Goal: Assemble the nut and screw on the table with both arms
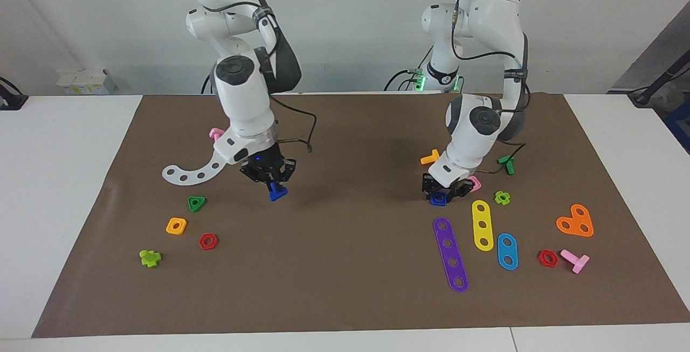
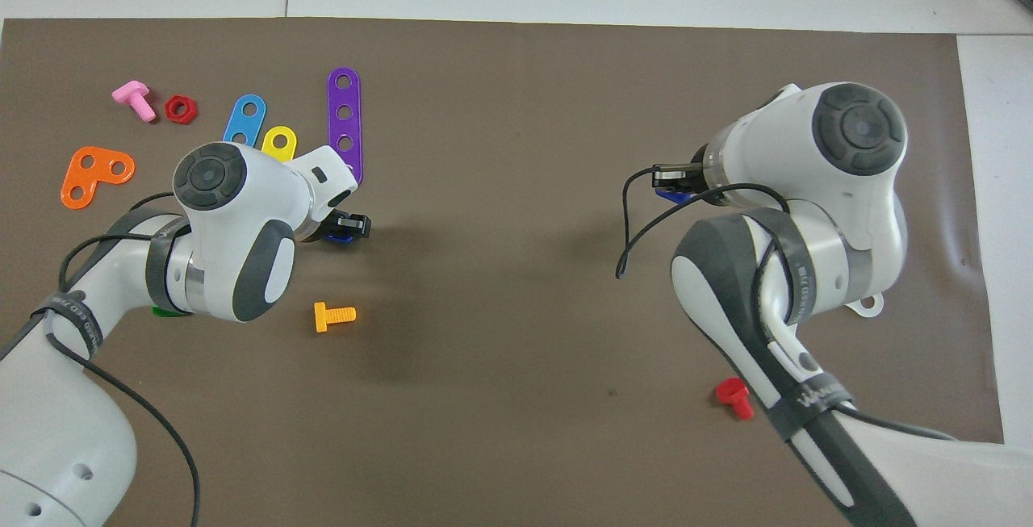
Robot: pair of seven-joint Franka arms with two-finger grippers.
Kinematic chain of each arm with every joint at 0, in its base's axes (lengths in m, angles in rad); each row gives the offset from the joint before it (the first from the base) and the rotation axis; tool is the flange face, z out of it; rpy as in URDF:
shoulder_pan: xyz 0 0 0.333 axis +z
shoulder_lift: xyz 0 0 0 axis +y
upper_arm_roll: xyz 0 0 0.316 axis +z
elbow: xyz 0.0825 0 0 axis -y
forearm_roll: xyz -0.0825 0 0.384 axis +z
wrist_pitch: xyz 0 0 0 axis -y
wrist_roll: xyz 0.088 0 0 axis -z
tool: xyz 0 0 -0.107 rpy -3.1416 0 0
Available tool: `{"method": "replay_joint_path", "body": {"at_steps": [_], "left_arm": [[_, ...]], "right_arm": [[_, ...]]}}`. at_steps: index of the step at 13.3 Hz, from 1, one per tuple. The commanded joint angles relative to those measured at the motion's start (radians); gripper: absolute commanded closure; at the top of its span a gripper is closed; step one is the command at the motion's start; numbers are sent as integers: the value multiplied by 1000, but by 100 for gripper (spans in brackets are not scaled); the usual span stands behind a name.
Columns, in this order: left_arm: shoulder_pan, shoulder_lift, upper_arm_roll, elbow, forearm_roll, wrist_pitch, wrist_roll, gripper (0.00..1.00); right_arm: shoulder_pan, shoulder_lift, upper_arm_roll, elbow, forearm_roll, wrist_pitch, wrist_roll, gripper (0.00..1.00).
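Observation:
My right gripper (image 1: 274,185) is shut on the dark blue screw (image 1: 277,193), which hangs head down a little above the brown mat (image 1: 350,287) toward the right arm's end of the table. In the overhead view only a blue edge of the screw (image 2: 671,194) shows under this gripper (image 2: 674,181). My left gripper (image 1: 440,193) is down at the mat with its fingers either side of the dark blue square nut (image 1: 438,199), closing on it. From overhead the nut (image 2: 339,237) peeks out below that gripper (image 2: 345,228).
Beside the left gripper lie a pink square nut (image 1: 474,182), an orange bolt (image 1: 430,157), a green bolt (image 1: 506,164), and purple (image 1: 450,254) and yellow (image 1: 482,225) strips. Near the right gripper lie a white curved strip (image 1: 188,173), a green triangular nut (image 1: 197,203) and an orange square nut (image 1: 176,226).

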Motion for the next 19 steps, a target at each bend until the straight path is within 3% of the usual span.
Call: {"method": "replay_joint_path", "body": {"at_steps": [1, 4, 7, 12, 18, 19], "left_arm": [[-13, -7, 15, -9, -1, -19, 21, 41], [-13, -7, 17, -7, -1, -27, 25, 50], [-7, -7, 17, 1, -1, -33, 26, 62], [1, -1, 15, 40, -1, -48, 25, 97], [4, 2, 15, 100, -13, -113, -12, 100], [4, 2, 15, 112, -13, -128, -38, 100]], "right_arm": [[48, 81, -1, 78, -8, 23, 109, 100], [137, 142, -5, 93, -25, 40, 208, 100], [200, 253, -1, 193, -123, 54, 363, 100], [211, 267, -1, 135, -133, 125, 373, 100], [208, 267, -1, 80, -128, 172, 380, 99], [203, 267, -1, 80, -127, 175, 380, 53]]}}
